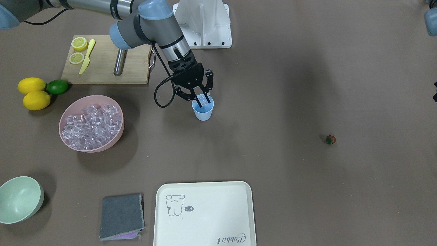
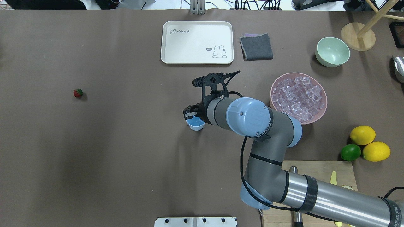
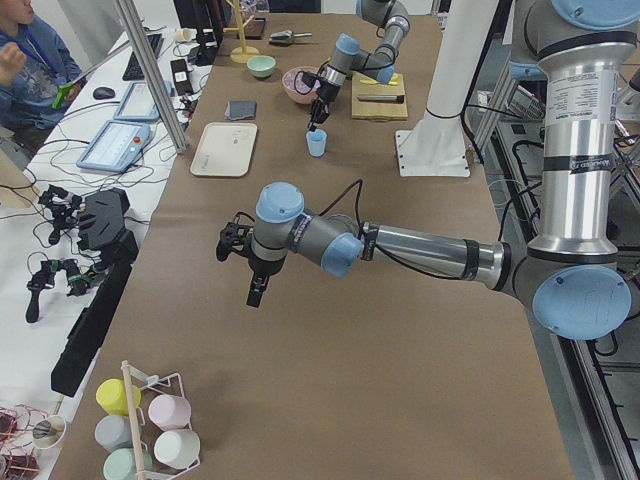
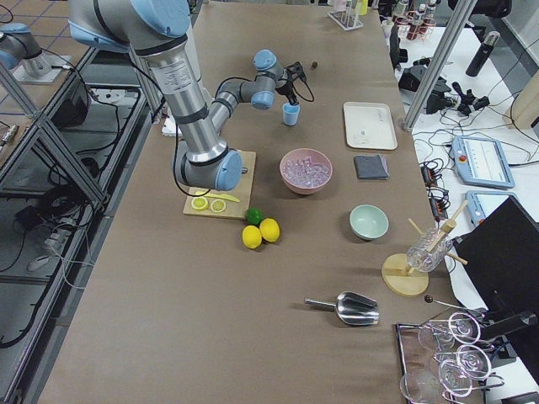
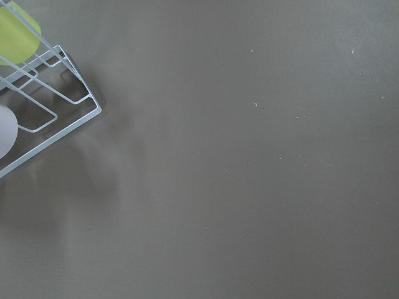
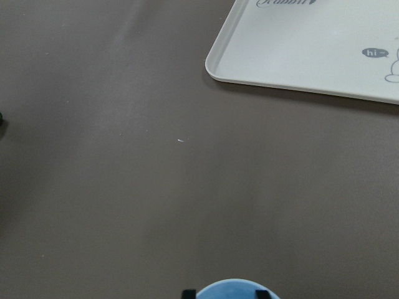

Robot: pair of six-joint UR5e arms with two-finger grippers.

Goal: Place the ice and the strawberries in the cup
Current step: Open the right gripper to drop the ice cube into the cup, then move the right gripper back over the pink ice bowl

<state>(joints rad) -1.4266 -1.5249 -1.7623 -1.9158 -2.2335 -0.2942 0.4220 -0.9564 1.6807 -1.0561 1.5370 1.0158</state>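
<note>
The light blue cup [image 1: 203, 112] [image 2: 195, 125] stands mid-table. My right gripper [image 1: 203, 100] hangs straight over it with its fingertips dipped into the mouth, opening around a clear ice cube [image 1: 204, 98]. The right wrist view shows the cup's rim [image 6: 234, 289] between two fingertips. More ice [image 1: 92, 126] [image 2: 298, 96] fills the pink bowl [image 1: 102, 149] beside the right arm. The strawberry [image 1: 330, 139] [image 2: 78, 92] lies alone on the table, far on my left side. My left gripper [image 3: 252, 290] shows only in the exterior left view, hovering above bare table; it is open.
A white tray [image 1: 205, 225], a grey folded cloth [image 1: 122, 215] and a pale green bowl [image 1: 18, 200] line the operators' edge. A cutting board [image 1: 102, 70] with lemon halves, two lemons [image 1: 34, 99] and a lime [image 1: 57, 86] sit near the right arm's base. A wire cup rack [image 5: 43, 106] stands near the left gripper.
</note>
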